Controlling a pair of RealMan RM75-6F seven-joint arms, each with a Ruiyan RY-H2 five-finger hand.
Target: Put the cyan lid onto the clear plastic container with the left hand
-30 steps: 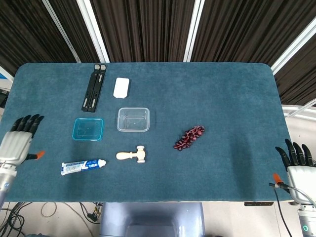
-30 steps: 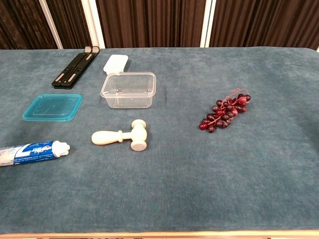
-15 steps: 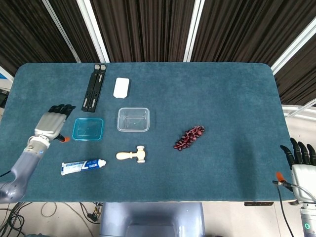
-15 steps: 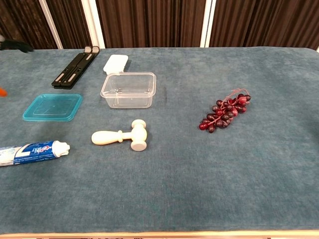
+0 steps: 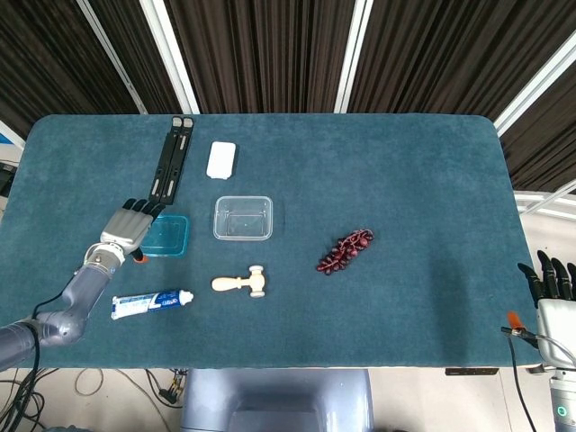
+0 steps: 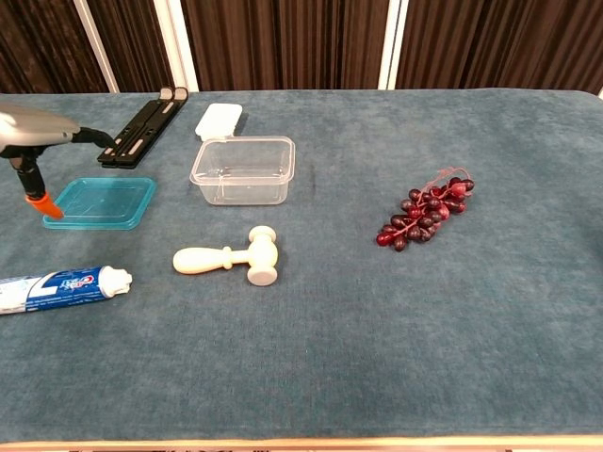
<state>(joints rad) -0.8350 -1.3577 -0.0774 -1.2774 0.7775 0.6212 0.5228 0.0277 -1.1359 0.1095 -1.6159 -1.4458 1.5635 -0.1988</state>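
The cyan lid (image 5: 168,234) (image 6: 100,201) lies flat on the blue cloth, left of the clear plastic container (image 5: 243,218) (image 6: 243,169), which stands open and empty. My left hand (image 5: 130,229) (image 6: 38,132) hovers over the lid's left edge with its fingers stretched out, holding nothing. Its orange thumb tip (image 6: 45,208) points down just beside the lid's near-left corner. My right hand (image 5: 553,297) stays off the table's right edge, fingers apart and empty; the chest view does not show it.
A wooden mallet (image 5: 241,283) and a toothpaste tube (image 5: 150,303) lie in front of the lid. A black folded stand (image 5: 171,158) and a white case (image 5: 221,159) sit behind. Dark red grapes (image 5: 345,249) lie to the right.
My left hand has travelled from the table's left edge rightward to the lid's left side and now enters the chest view. The right hand has shifted slightly sideways.
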